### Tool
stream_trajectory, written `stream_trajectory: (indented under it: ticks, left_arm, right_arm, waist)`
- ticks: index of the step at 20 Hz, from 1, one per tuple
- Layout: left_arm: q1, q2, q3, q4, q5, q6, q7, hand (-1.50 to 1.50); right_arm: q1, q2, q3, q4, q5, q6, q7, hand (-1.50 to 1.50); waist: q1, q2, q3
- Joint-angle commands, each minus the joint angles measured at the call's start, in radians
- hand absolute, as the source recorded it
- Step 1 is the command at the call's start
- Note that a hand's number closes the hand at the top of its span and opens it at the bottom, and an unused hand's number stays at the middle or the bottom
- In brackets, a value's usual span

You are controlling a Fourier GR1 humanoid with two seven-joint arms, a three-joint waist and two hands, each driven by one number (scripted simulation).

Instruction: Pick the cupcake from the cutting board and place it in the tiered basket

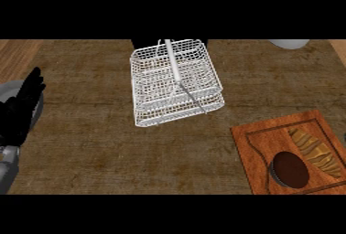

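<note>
The cupcake sits on the cutting board at lower right (light, crumbly, best taken by its sides); the left robot hand rests with fingers straight, well apart from the tiered basket.

The tiered basket is white wire mesh. Right of it, the cutting board is glossy reddish wood. The counter under both looks matt, mottled brown.
</note>
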Motion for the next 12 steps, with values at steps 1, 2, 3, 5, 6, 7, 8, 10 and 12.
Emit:
stream_trajectory:
  ticks: [1, 2, 3, 5, 6, 7, 8, 10, 12]
  left_arm:
    - [0.025, -0.012, -0.018, -0.066, -0.015, 0.009, 0.017, 0.00]
    - [0.012, -0.041, -0.020, 0.009, 0.022, -0.049, -0.058, 0.00]
    - [0.011, -0.098, -0.056, -0.024, 0.026, -0.032, -0.058, 0.00]
    - [0.019, -0.137, -0.093, -0.066, 0.056, -0.073, -0.078, 0.00]
    - [0.024, -0.174, -0.121, -0.062, 0.058, -0.076, -0.094, 0.00]
    - [0.022, -0.176, -0.123, -0.059, 0.081, -0.097, -0.078, 0.00]
    - [0.033, -0.215, -0.157, -0.056, 0.079, -0.103, -0.101, 0.00]
    - [0.044, -0.237, -0.162, -0.011, 0.099, -0.146, -0.145, 0.00]
    - [0.099, -0.264, -0.181, 0.011, 0.088, -0.174, -0.221, 0.00]
  right_arm:
    - [0.076, 0.073, -0.013, 0.060, -0.006, -0.058, 0.017, -1.50]
    - [0.103, 0.116, -0.001, 0.118, 0.019, -0.121, 0.065, -1.50]
    - [0.122, 0.148, -0.015, 0.145, 0.010, -0.174, 0.145, -1.50]
    - [0.189, 0.191, -0.051, 0.255, 0.010, -0.257, 0.236, -1.50]
    - [0.214, 0.228, -0.060, 0.296, 0.001, -0.298, 0.282, -1.50]
    - [0.259, 0.095, -0.019, 0.359, 0.180, -0.314, 0.312, -1.50]
    - [0.252, 0.227, -0.048, 0.381, 0.108, -0.398, 0.346, -1.50]
    - [0.232, 0.373, -0.027, 0.357, 0.093, -0.496, 0.294, -1.50]
    - [0.180, 0.402, 0.021, 0.390, 0.200, -0.583, 0.244, -1.50]
  waist:
    - [-0.020, -0.003, -0.038]
    - [-0.030, 0.008, -0.041]
    - [-0.038, 0.008, -0.042]
    - [-0.042, 0.017, -0.042]
    - [-0.053, 0.027, -0.044]
    - [-0.060, 0.048, -0.058]
    - [-0.047, 0.032, -0.047]
    - [-0.036, 0.010, -0.042]
    - [-0.020, 0.003, -0.041]
